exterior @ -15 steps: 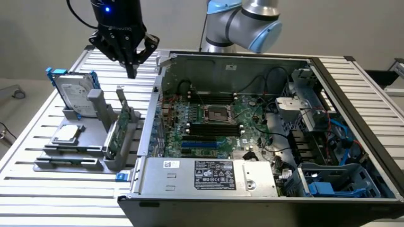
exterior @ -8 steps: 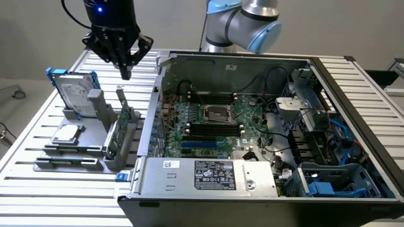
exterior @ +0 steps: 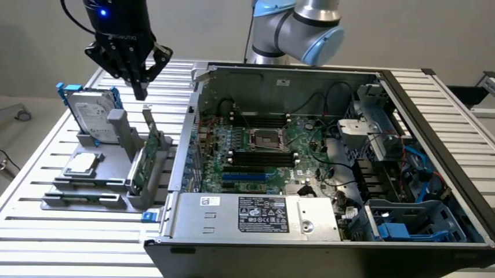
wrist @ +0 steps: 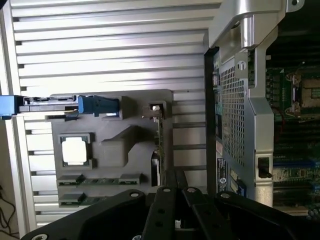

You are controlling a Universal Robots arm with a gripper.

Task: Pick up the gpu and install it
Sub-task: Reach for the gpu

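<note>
Card: you are looking at the gpu [exterior: 145, 155], a thin flat rectangular card with a green circuit-board face and a silvery metal bracket at its far end. In the wrist view it [wrist: 159, 142] shows edge-on as a narrow strip.
Where: it stands on its long edge in a slot of the grey moulded plastic holder [exterior: 85, 200] on the slatted aluminium table [exterior: 46, 243], just beside the case's outer wall.
Hand: your black gripper [exterior: 141, 91] hangs above the card's far end, apart from it, fingers pressed together on nothing; the wrist view shows it [wrist: 175, 176] over the card's edge.
Neighbours: the silver hard drive with blue side rails [exterior: 93, 114] stands upright in the same holder, at the exterior view's left of the card. The small square silver processor chip [exterior: 83, 164] lies flat nearer the camera.
In the way: a grey post of the holder rises just beside the card. The open black computer case [exterior: 433, 191] lies at the exterior view's right; its side wall stands between the card and the green motherboard [exterior: 263, 156].
</note>
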